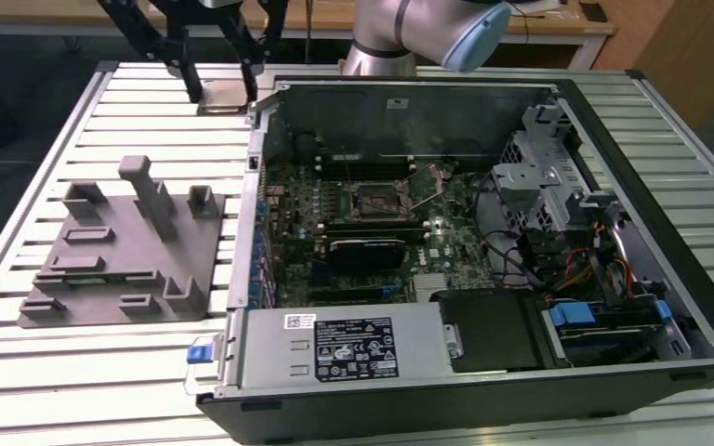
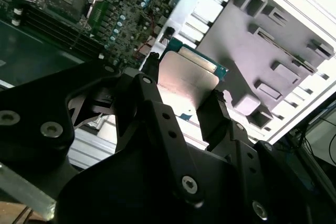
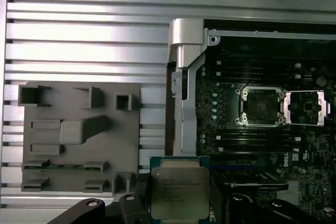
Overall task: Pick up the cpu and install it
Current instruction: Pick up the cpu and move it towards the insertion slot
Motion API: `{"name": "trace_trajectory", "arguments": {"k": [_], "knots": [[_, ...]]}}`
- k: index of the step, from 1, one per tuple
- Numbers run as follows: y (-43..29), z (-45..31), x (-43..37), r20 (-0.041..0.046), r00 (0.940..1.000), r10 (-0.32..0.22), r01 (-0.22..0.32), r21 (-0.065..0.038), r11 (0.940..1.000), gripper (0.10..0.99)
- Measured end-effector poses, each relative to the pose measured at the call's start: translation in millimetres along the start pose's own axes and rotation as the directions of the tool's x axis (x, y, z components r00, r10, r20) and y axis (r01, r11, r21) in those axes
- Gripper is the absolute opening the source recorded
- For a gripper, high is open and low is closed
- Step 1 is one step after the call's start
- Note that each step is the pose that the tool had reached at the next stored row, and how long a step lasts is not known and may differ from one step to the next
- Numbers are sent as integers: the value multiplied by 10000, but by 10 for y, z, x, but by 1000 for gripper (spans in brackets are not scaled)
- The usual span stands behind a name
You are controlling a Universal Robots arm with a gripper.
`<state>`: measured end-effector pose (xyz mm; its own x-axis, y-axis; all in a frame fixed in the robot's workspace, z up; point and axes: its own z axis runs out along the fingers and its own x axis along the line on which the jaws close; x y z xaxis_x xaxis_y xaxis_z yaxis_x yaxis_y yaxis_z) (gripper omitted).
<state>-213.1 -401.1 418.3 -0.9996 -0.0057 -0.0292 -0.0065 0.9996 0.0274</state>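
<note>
The cpu [image 1: 223,97], a small square chip with a pale metal top and a green rim, sits between my gripper's [image 1: 220,91] black fingers, which are shut on its two opposite edges. In the exterior view it hangs over the slatted table just outside the computer case's far corner, on that view's left. Both wrist views show the cpu [image 2: 186,77] [image 3: 178,191] clamped flat in the gripper [image 2: 185,78] [image 3: 178,199]. On the motherboard, the empty socket [image 1: 379,197] [image 3: 259,105] lies uncovered, with its metal load plate [image 3: 305,107] swung back.
A grey moulded fixture [image 1: 122,251] [image 3: 79,135] with upright blocks lies on the table [image 1: 34,390] at the exterior view's left. The open case [image 1: 654,232] has raised metal walls; a drive cage and cables fill its right side, and a power supply [image 1: 332,348] its near end.
</note>
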Motion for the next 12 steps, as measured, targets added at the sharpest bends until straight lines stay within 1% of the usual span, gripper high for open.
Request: {"name": "trace_trajectory", "arguments": {"k": [12], "knots": [[-3,13,-469,-1,10000,0,0,0,10000,541]]}}
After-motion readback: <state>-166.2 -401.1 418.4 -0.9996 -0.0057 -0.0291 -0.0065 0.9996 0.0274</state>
